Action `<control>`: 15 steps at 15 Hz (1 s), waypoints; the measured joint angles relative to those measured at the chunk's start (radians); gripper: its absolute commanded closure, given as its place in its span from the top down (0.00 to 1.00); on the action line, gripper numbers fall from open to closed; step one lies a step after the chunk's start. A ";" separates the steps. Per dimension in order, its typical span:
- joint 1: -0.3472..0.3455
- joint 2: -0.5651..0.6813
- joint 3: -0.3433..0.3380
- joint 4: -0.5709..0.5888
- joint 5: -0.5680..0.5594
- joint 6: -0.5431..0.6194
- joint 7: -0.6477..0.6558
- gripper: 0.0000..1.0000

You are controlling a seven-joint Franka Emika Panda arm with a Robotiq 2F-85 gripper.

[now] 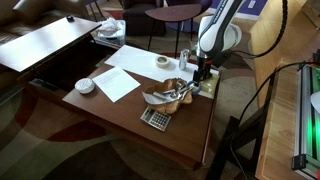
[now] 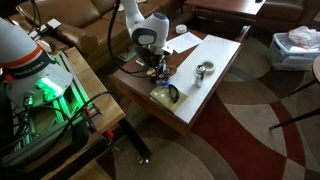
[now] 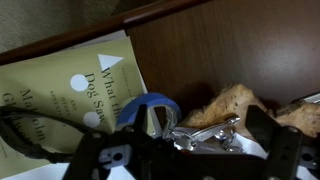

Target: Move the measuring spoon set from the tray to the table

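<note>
The measuring spoon set [image 3: 205, 133], silvery metal spoons bunched together, lies on the tan tray [image 3: 238, 103]. In an exterior view the tray [image 1: 160, 98] sits on the dark brown table [image 1: 120, 110] with the spoons [image 1: 182, 92] at its end towards the arm. My gripper [image 3: 200, 126] is open, well above the spoons. It also shows in both exterior views [image 1: 200, 74] [image 2: 154, 68]. The fingers do not touch the spoons.
A blue tape roll [image 3: 150, 106] lies on a yellow-green book [image 3: 70, 95] just beside the tray. On the table also lie a grey keypad slab [image 1: 155, 118], a white bowl [image 1: 85, 86], white paper [image 1: 118, 82] and a pale tape roll [image 1: 163, 62].
</note>
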 measured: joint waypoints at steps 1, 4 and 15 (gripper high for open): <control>0.000 0.000 0.000 0.003 0.000 -0.001 0.000 1.00; 0.000 0.004 0.011 0.009 0.001 0.049 0.025 1.00; 0.355 0.140 -0.209 0.158 0.100 0.398 0.429 1.00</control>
